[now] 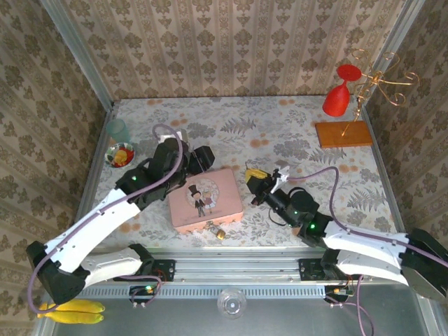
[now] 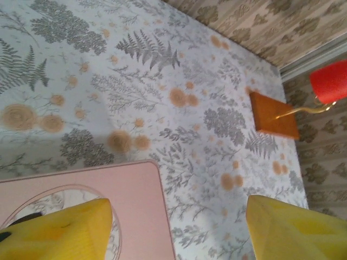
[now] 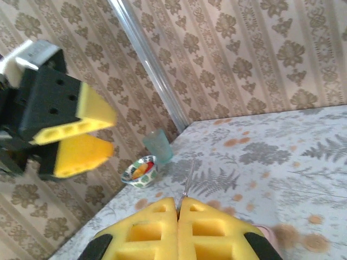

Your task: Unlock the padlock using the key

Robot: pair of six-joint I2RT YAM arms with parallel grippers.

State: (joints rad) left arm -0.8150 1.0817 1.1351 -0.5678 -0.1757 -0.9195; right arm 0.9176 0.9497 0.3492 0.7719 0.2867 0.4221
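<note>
Since right end effector (image 3: pixel 178 208) pinches key (image 3: pixel 187 177): lower tip squarely toward padlock (image 1: pixel 219 234).
Left end effector (image 2: pixel 179 208): apart; should steady padlock.

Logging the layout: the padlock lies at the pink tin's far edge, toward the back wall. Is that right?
Not quite. The padlock lies at the tin's near edge, not the far one; the top external view shows it.

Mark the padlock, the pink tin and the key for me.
padlock (image 1: pixel 220 236): top external view, on its brass body.
pink tin (image 1: pixel 227 203): top external view, bare pink lid.
key (image 3: pixel 187 181): right wrist view, thin silvery blade.
</note>
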